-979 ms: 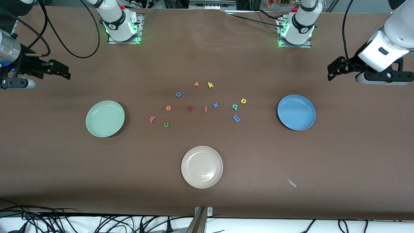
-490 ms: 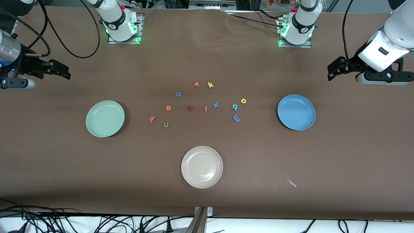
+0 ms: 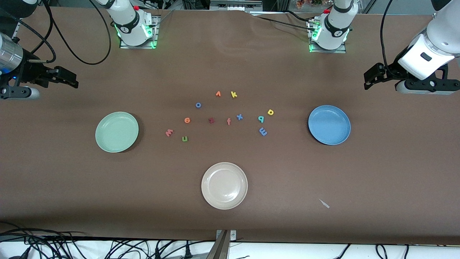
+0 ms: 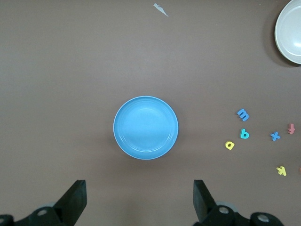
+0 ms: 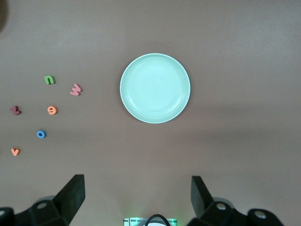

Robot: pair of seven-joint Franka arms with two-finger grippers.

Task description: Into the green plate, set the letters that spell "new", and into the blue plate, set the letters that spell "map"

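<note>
nothing is sorted yet. the "new" letters (image 3: 184, 138) lie on the bench beside the green plate (image 3: 116, 132), toward the right claw (image 3: 73, 82); the "map" letters (image 3: 262, 131) lie beside the blue plate (image 3: 329, 125), toward the left claw (image 3: 367, 82). both claws are held apart, empty.

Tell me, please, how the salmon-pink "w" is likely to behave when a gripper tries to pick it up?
The salmon-pink "w" looks tiny and lies flat on the table, so the fingers have little edge to catch. It seems to be foam, so probably light and squashy. Being flat, it should slide, not roll.
</note>
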